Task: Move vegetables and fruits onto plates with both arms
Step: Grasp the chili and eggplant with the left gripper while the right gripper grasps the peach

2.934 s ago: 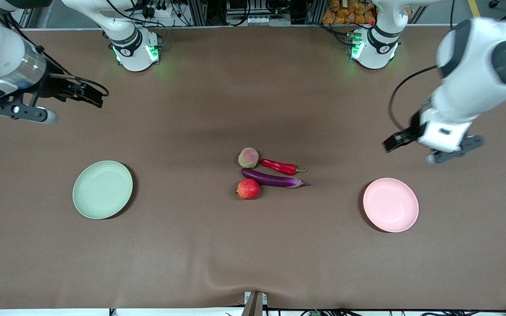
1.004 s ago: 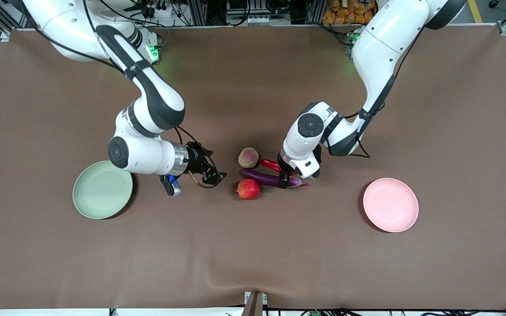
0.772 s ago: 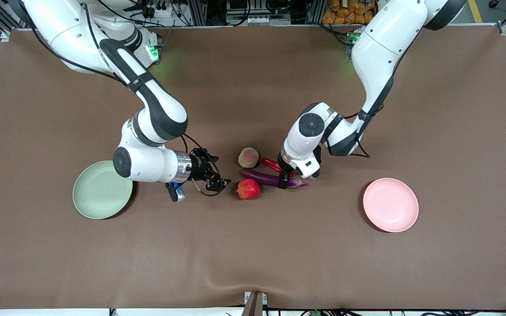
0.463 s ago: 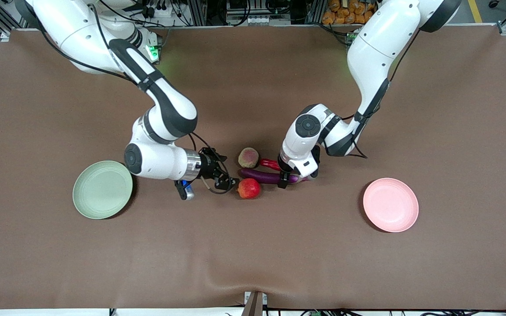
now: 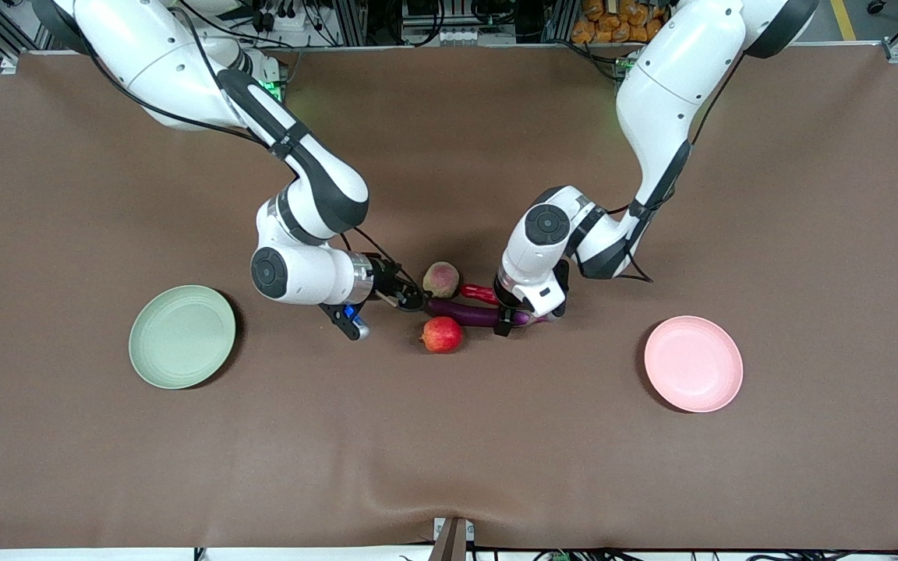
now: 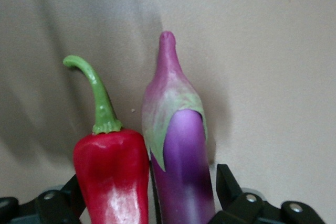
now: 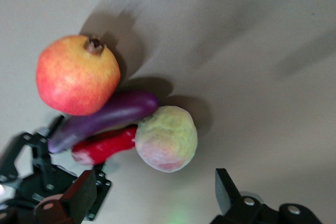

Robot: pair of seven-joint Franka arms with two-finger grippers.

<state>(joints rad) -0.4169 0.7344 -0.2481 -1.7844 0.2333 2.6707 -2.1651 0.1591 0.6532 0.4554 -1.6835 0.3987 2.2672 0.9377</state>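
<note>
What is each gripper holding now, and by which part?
Nothing is held yet. The left gripper stands open around the eggplant and chili pepper near their stems; the right gripper is open beside the peach.

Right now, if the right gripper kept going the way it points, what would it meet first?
Probably the peach: the right gripper is open beside it, and the right wrist view shows the fruit between the fingers' line. The eggplant lies just past it; depth is uncertain.
</note>
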